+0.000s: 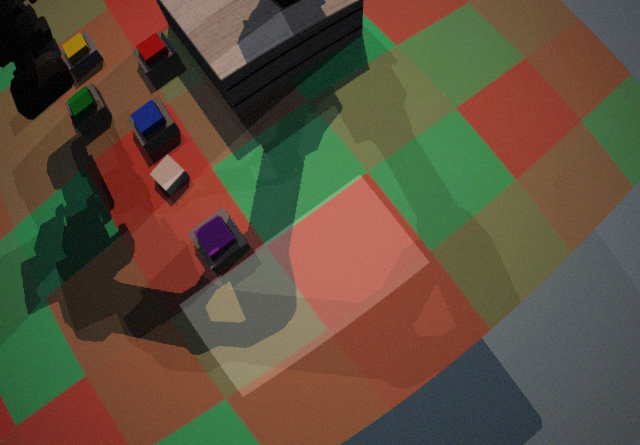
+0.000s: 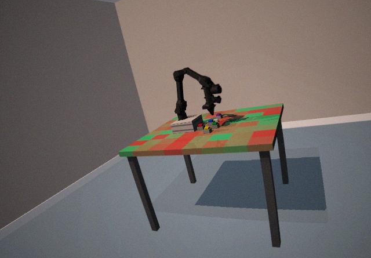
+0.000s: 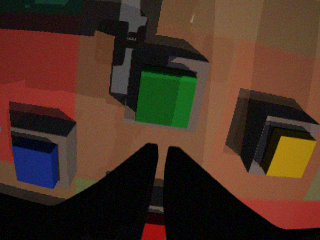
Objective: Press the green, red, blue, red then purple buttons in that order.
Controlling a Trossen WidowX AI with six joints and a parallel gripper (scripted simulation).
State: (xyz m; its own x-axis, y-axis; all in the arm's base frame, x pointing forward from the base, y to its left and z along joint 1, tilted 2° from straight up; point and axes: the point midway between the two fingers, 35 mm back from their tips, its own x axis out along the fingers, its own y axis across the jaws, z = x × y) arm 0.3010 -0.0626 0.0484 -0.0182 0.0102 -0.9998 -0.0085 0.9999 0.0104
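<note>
Gripper (image 3: 162, 154) closed with fingertips together on nothing, hanging above the table (image 2: 260, 141), apart from the green button (image 3: 164, 98). Green button seated in its grey housing, uncovered. Blue button (image 3: 35, 162) at left, yellow button (image 3: 290, 155) at right, red button (image 3: 152, 235) nearest, behind the fingers. Purple button (image 1: 215, 235) past a white block (image 1: 168, 172).

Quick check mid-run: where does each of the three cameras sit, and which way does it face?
Top: overhead, looking down on table and buttons; arm at left edge.
Exterior: across the room, facing the table corner; whole arm shows.
Wrist: on the gripper, looking down past shut jaws at the green button.
Shared: top and wrist both show blue button, yellow button.
</note>
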